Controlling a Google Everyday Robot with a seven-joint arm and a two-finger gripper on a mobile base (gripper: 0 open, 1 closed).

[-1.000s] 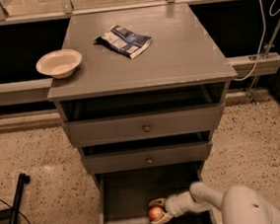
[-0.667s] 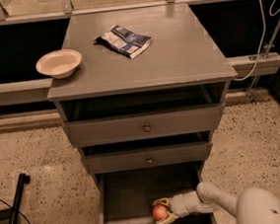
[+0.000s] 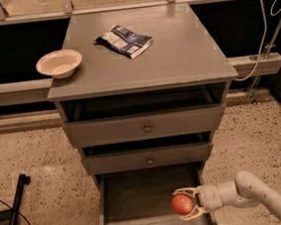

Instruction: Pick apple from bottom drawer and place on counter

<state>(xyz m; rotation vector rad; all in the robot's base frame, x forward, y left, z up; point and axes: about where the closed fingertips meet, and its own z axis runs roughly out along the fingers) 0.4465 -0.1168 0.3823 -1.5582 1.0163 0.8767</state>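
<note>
One apple [image 3: 182, 204], red-orange, is pinched between the two pale fingers of the gripper [image 3: 181, 205], which curve over its top and underside. Gripper and apple are over the right front of the open bottom drawer [image 3: 133, 195]; the arm enters from the right. Apple contact with drawer floor: none. On the counter [image 3: 175, 56]: cream bowl [image 3: 59, 63] at the left edge, crumpled bag [image 3: 123, 40] near the back.
</note>
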